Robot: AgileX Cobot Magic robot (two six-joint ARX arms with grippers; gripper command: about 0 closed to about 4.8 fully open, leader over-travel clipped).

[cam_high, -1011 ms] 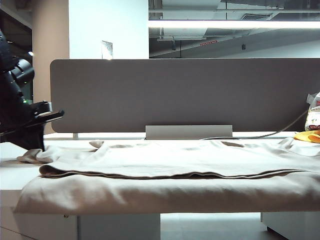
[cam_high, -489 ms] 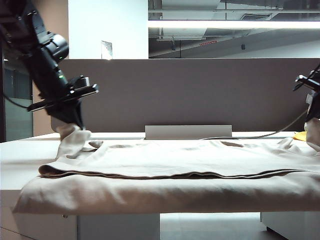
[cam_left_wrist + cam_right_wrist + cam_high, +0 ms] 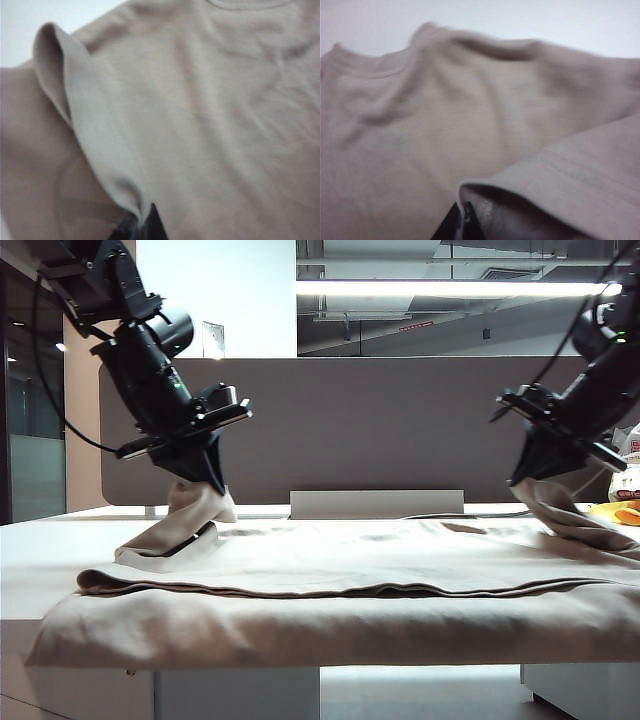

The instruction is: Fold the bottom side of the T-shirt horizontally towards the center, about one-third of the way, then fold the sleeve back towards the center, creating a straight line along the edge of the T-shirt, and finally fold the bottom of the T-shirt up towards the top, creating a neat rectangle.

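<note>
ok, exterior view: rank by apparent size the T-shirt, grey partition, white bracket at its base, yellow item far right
1. grey partition
2. T-shirt, close behind; nearer the camera, so unsure
3. white bracket
4. yellow item, partly cut off by the frame edge

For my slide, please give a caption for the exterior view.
Left gripper and right gripper, both shut, lift opposite ends of the pale beige cotton T-shirt above the white table.

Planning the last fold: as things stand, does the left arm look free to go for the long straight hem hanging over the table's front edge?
Probably not yet. The left gripper has its jaws shut on a raised fold of the pale beige cotton T-shirt; the right gripper likewise. Nothing covers the hem.
</note>
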